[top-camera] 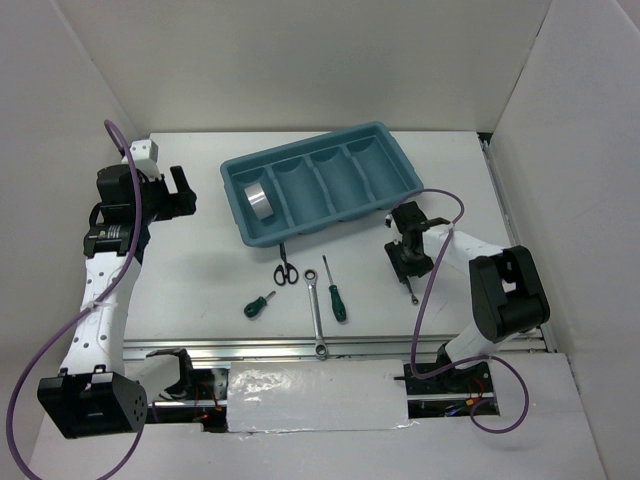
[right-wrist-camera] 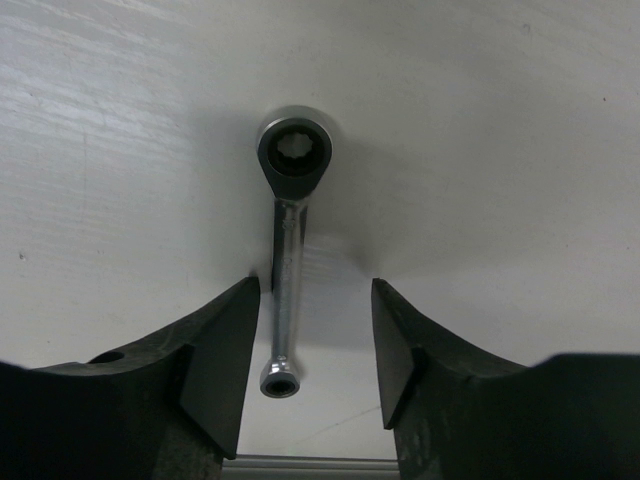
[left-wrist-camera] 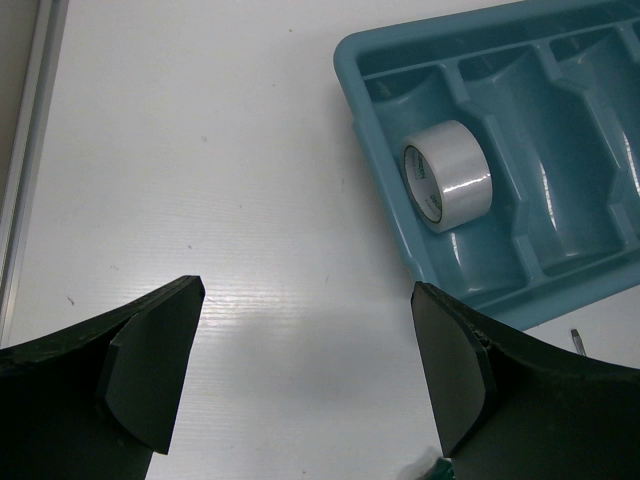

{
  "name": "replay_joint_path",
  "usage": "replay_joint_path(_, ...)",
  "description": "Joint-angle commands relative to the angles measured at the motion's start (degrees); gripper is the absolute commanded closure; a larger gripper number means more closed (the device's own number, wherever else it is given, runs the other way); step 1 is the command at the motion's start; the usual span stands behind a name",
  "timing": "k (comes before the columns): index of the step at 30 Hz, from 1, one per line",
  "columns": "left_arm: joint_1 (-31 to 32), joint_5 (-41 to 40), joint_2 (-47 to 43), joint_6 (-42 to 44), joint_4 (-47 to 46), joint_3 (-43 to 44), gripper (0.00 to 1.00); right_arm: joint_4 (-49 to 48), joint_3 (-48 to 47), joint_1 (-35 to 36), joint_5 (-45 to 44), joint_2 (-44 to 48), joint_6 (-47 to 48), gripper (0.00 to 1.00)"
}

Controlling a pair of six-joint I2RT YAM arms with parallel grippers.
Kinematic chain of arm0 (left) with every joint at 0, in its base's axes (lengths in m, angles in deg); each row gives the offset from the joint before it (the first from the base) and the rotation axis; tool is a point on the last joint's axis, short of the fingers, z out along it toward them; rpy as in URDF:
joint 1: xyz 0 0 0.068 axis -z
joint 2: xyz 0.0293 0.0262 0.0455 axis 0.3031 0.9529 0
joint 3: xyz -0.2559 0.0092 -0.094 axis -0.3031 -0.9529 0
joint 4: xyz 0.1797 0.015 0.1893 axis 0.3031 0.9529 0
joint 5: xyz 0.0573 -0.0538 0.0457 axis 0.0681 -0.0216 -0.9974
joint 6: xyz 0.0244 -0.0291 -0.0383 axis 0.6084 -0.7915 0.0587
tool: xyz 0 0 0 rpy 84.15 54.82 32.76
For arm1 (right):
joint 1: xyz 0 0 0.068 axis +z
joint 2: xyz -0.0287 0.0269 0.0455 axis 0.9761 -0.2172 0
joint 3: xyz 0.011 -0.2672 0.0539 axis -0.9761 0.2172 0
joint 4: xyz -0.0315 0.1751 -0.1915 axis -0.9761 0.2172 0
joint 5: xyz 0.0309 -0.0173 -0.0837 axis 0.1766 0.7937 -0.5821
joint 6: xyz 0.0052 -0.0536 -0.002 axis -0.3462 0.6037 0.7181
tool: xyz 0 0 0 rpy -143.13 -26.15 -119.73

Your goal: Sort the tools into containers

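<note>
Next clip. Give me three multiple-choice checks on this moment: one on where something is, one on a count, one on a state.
1. Where is the tape roll?
A. on the bare table
B. in an end compartment of the tray
C. in a middle compartment

2. How many tools lie on the table outside the tray?
A. three
B. five
C. seven

3. How does the right hand stand?
A. fingers either side of the short wrench, which lies on the table
B. lifting the tape roll
C. down inside a tray compartment

Answers:
1 B: the roll sits alone in the end compartment at the left of the top view.
2 B: scissors, stubby screwdriver, long wrench, long screwdriver and the short wrench.
3 A: the right wrist view shows the wrench flat between the fingers, with a gap on one side.
</note>
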Motion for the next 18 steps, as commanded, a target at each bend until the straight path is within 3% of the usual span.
replay_joint_path(1, -0.6, -0.4, -0.8, -1.0, -2.2, 0.5, 0.01, 1.5, -2.1, 1.1, -2.2, -2.0, -0.7, 0.46)
replay_joint_path(10, -0.9, 0.7, -0.3, -0.9, -3.6, 0.0, 0.01, 5.4, -4.1, 1.2, 3.4, -6.1, 1.9, 0.73)
replay_joint_path(15, -1.0, 1.3, 0.5, -0.7, -2.9, 0.9, 0.01, 8.8, -6.8, 0.4, 5.8, -9.2, 2.6, 0.97)
replay_joint_path(18, -1.0, 1.1, 0.0, -0.4, -3.3, 0.3, 0.01, 9.2, -7.1, 0.6, 6.2, -7.5, 2.7, 1.00)
